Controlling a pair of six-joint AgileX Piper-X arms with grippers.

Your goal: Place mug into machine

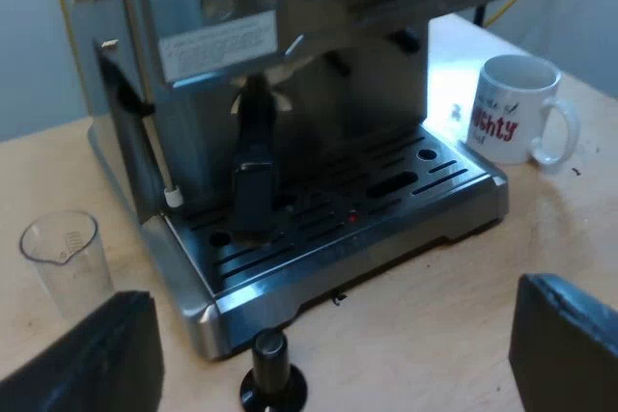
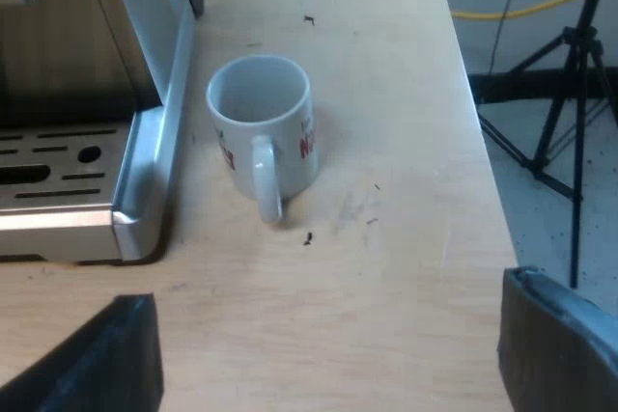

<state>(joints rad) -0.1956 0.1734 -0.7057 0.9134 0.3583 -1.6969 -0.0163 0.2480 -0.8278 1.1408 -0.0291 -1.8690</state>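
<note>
Mug [image 2: 261, 127] sits upright on table [image 2: 386, 267] just beside machine [image 2: 145, 171], handle facing R gripper [image 2: 328, 354], fingers spread wide; L gripper [image 1: 333, 349] likewise. Risk: off-centre pinch tips mug or clips machine's edge.

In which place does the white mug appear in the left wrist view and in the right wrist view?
Left wrist view: the white mug stands upright on the table, beside the drip tray of the espresso machine.
Right wrist view: the white mug stands beside the drip tray's side edge, seen from above, empty.
Shared landmark: the slotted drip tray.
</note>
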